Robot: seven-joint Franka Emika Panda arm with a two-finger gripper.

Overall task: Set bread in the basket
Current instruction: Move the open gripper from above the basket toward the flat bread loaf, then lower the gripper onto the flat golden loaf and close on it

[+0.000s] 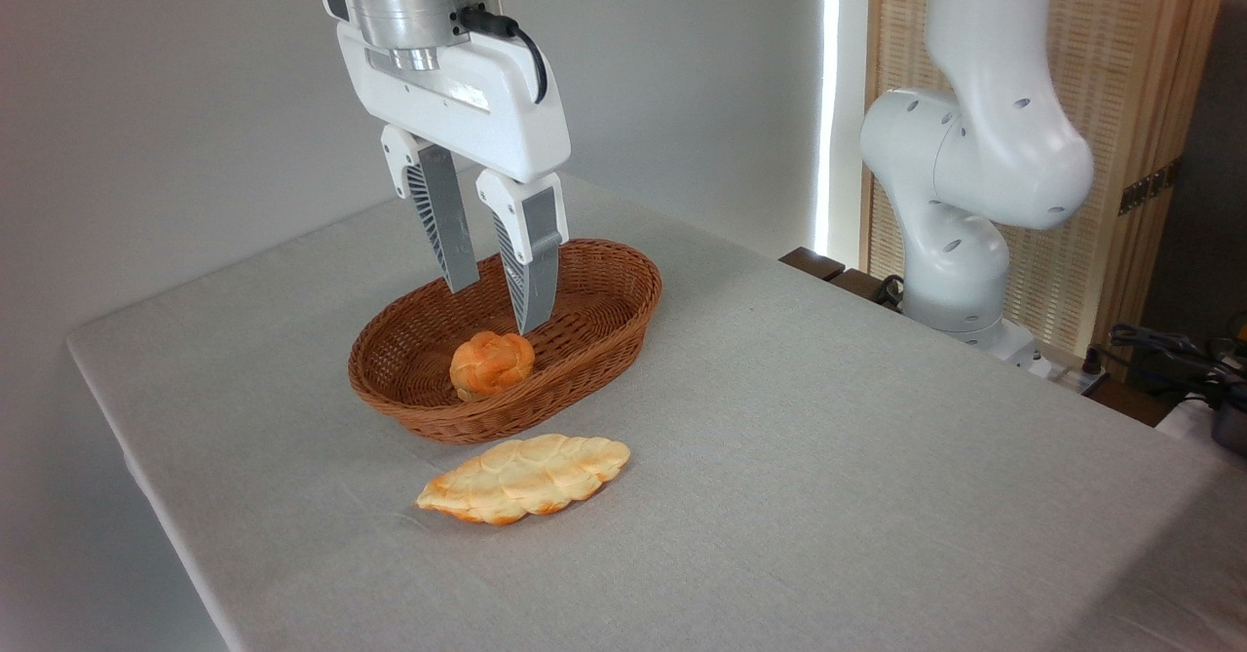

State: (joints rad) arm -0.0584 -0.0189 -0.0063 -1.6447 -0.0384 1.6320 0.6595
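Your bread lies flat on the tabletop, outside the basket and just in front of its near rim, with a narrow strip of cloth showing between them. Its long axis runs left to right with a slight tilt: the left tip sits lower in the picture, nearer the camera, and the right tip sits higher, closer to the basket. Both ends taper to points. The top is pale cream with a braided pattern, and the edges are orange-brown, darkest along the near left side.

The basket's long axis runs from lower left to upper right, so the bread lies roughly parallel to it. Inside the basket, toward its near left end, you have a small round orange bun resting against the inner wall.

Your pincer hangs high above the bread, pointing down, fingers spread apart with nothing between them. The right fingertip ends by the bun's upper edge in the picture; whether it touches the bun cannot be told from this angle. The pincer is well apart from the bread.

The arm's white base stands past the far right edge of the tabletop
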